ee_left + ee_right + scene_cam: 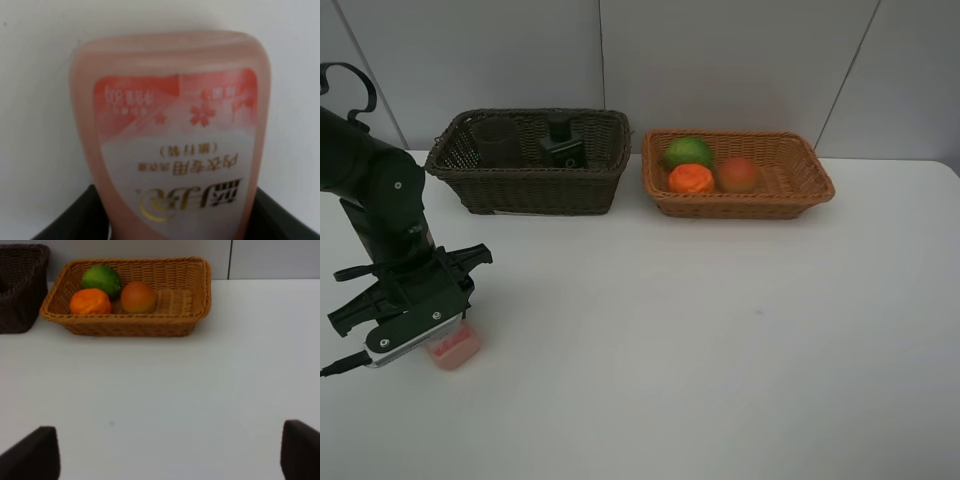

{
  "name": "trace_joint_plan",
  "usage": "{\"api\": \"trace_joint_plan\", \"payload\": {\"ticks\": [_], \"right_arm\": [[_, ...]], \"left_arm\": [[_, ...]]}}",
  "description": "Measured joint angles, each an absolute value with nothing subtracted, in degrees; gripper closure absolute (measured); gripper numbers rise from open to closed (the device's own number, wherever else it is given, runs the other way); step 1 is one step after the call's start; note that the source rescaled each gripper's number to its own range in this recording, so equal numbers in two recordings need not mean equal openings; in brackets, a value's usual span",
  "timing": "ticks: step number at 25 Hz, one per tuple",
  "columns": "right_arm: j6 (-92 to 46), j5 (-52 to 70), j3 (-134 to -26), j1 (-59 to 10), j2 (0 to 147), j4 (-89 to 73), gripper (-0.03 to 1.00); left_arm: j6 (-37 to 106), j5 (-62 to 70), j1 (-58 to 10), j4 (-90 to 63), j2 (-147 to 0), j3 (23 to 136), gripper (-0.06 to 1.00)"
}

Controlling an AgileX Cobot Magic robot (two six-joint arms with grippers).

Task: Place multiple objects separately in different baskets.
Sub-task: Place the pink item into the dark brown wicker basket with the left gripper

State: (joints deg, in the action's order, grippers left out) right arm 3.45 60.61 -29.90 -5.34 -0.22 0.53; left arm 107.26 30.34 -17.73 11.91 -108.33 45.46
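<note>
The small pink soap bottle (455,350) lies on the white table at the front left and fills the left wrist view (172,125). My left gripper (438,335) reaches down over it, and its dark fingers (75,220) press against both sides of the bottle's near end. The dark brown basket (530,185) holds the mauve cup (500,143) and the dark green bottle (563,148). The orange-tan basket (800,190) holds the lime (688,152), the tangerine (691,178) and the peach (739,174). My right gripper (165,455) is open and empty over bare table, well in front of the orange-tan basket (125,327).
The two baskets stand side by side at the back of the table, against a grey panelled wall. The right wrist view shows a corner of the dark basket (20,290). The right arm is outside the exterior view.
</note>
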Motion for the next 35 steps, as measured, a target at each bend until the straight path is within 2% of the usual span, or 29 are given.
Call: {"api": "trace_joint_plan", "payload": {"ticks": [16,29,35], "right_arm": [[3.45,60.61,-29.90,-5.34,-0.22,0.53,0.10],[3.45,60.61,-29.90,-5.34,-0.22,0.53,0.10],[3.45,60.61,-29.90,-5.34,-0.22,0.53,0.10]], "left_arm": [[103.26,30.03,-17.73,10.54,-107.94,45.41,0.27],[73.53,27.23,-17.73,-8.38,-98.76,45.23,0.27],[47.38,21.32,-17.73,-17.88,-96.99,45.23,0.27]]}}
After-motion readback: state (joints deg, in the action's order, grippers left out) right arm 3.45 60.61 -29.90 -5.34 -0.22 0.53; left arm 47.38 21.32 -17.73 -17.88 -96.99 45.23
